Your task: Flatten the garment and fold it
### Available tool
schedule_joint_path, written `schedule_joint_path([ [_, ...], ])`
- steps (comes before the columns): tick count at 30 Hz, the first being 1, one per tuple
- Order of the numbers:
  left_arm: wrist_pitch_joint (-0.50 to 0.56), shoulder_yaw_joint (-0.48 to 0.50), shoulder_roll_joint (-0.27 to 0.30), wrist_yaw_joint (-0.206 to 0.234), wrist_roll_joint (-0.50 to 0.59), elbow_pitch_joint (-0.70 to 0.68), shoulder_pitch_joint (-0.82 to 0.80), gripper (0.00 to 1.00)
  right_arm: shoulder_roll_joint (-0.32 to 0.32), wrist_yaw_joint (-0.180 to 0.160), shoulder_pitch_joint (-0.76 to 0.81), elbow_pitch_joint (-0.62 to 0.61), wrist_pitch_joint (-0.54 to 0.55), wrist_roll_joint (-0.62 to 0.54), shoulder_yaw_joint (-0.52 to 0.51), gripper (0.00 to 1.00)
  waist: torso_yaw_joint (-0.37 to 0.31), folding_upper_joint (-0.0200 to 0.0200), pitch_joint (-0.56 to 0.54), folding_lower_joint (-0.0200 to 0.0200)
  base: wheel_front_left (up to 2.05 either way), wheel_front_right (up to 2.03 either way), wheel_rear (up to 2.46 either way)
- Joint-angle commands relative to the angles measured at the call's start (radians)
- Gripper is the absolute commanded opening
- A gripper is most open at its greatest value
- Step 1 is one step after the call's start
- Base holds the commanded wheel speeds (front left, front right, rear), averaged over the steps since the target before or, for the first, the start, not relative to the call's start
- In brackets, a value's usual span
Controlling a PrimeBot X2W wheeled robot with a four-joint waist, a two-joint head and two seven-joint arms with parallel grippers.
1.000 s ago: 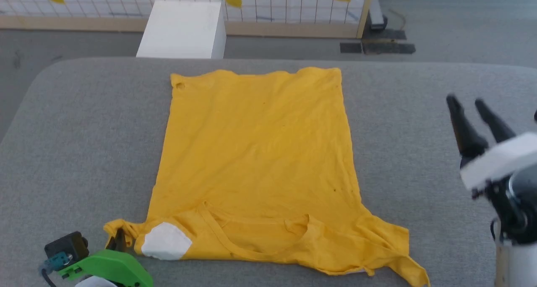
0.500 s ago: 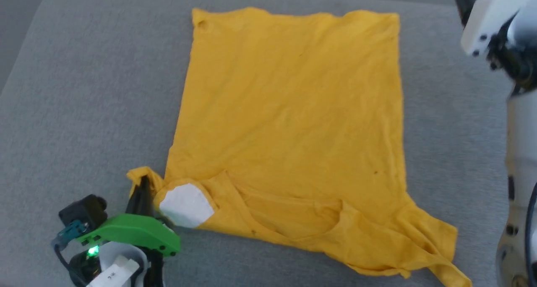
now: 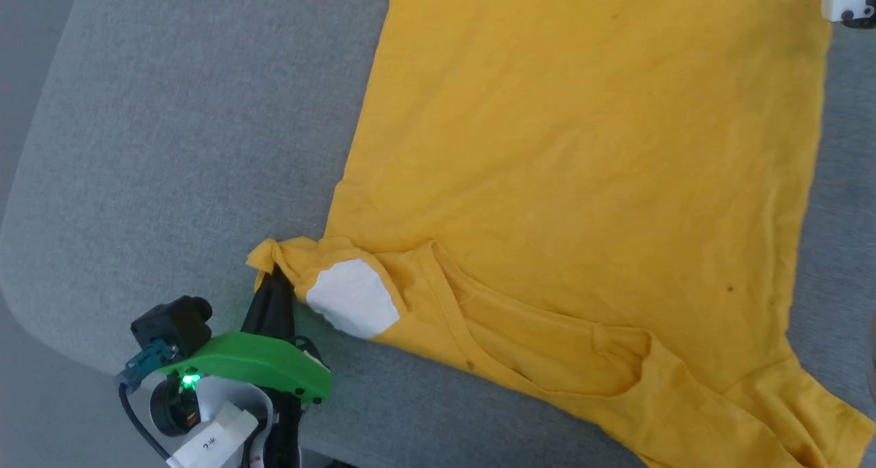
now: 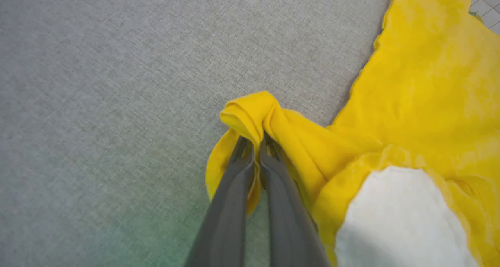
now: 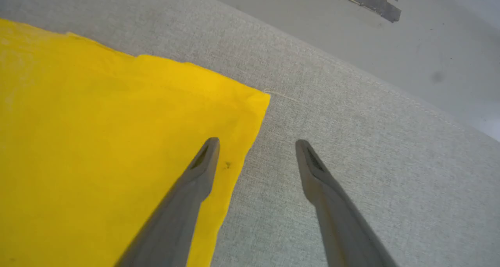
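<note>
Left wrist view: left gripper point(image 4: 256, 140) clamped on bunched shirt point(image 4: 429, 83) sleeve point(image 4: 250, 111) near surface point(image 3: 137, 146) corner; right gripper point(image 5: 256, 142) apart over hem corner; hard pull may slip thin pinch.

Down on the grey woven-fabric padded counter point(image 3: 171, 112), the weave reads plainly in the left wrist view point(image 4: 97, 83), even and flat. Its near-left corner is rounded. Beyond that edge runs a smooth, darker grey floor point(image 3: 20, 44). The right wrist view picks up the counter's far edge point(image 5: 351, 122) and more floor point(image 5: 390, 52), where dark grey flat strips point(image 5: 371, 1) lie near the top. A white grid-lined panel point(image 4: 488, 1) peeks in at the corner.
</note>
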Motion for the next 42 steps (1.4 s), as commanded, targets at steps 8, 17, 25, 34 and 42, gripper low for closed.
schedule_joint_path([
  [8, -0.004, -0.021, -0.012, -0.015, -0.018, 0.001, -0.04, 0.0, -0.011, -0.001, 0.0, -0.005, 0.116, -0.017, 0.036, 1.0, 0.063, 0.0, 0.106, -0.0002, 0.0, 0.0, 0.0],
  [17, -0.003, -0.017, 0.006, -0.015, -0.013, 0.016, -0.049, 0.0, -0.03, -0.001, 0.009, -0.084, 0.084, 0.04, 0.036, 0.0, 0.014, 0.0, 0.051, -0.0002, 0.0, 0.0, 0.0],
  [25, 0.026, -0.026, 0.044, -0.013, 0.005, 0.046, -0.045, 0.0, -0.084, -0.001, 0.066, -0.185, -0.083, 0.19, 0.066, 0.0, -0.087, 0.0, -0.114, -0.0002, 0.0, 0.0, 0.0],
  [34, 0.075, -0.019, 0.083, 0.024, 0.014, 0.029, 0.02, 0.0, -0.182, -0.001, 0.455, -0.465, -0.092, 0.411, 0.071, 0.0, -0.236, 0.0, -0.299, -0.0002, 0.0, 0.0, 0.0],
  [42, 0.107, 0.013, 0.111, 0.075, 0.005, -0.009, 0.118, 0.0, -0.075, -0.001, 1.053, -0.783, -0.029, 0.48, -0.048, 0.0, -0.343, 0.0, -0.407, -0.0002, 0.0, 0.0, 0.0],
])
